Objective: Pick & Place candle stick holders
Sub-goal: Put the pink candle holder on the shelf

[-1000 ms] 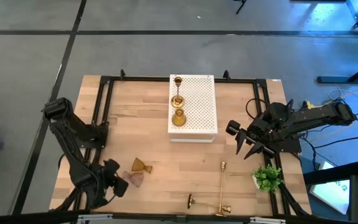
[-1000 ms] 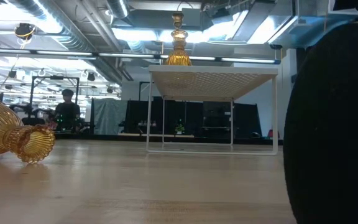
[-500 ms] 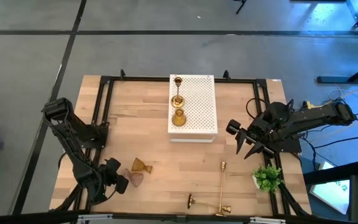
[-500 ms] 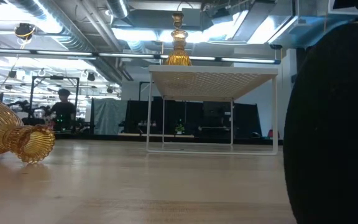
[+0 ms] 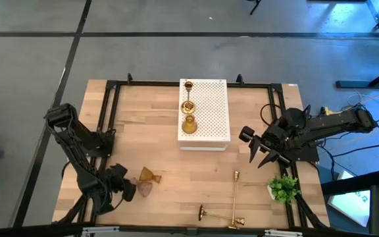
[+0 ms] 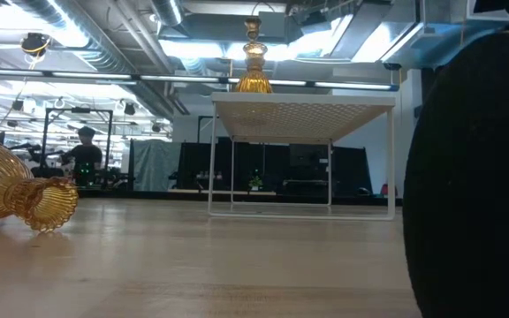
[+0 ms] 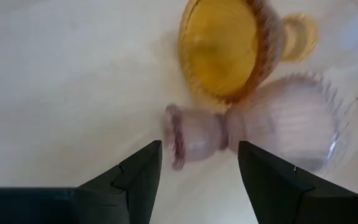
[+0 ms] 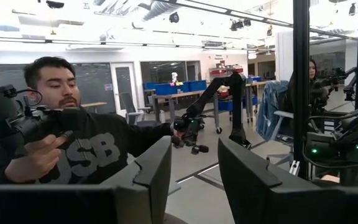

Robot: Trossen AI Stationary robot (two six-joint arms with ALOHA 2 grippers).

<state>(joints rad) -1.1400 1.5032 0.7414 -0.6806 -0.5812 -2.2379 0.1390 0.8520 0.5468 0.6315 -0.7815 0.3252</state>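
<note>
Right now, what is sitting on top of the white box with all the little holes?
On the white perforated box, two holders stand in a row along one edge: a slim shiny brass candlestick and an amber goblet-shaped glass holder. Its underside stays hidden from above.

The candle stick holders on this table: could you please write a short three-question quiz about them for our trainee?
1. True or false: three holders stand on the white perforated box.
2. The left claw is lined up on which holder? A) pinkish glass holder B) amber glass holder C) brass candlestick
3. Fill in: the right claw holds ____.

Key: 1 false; 2 A; 3 nothing.
</note>
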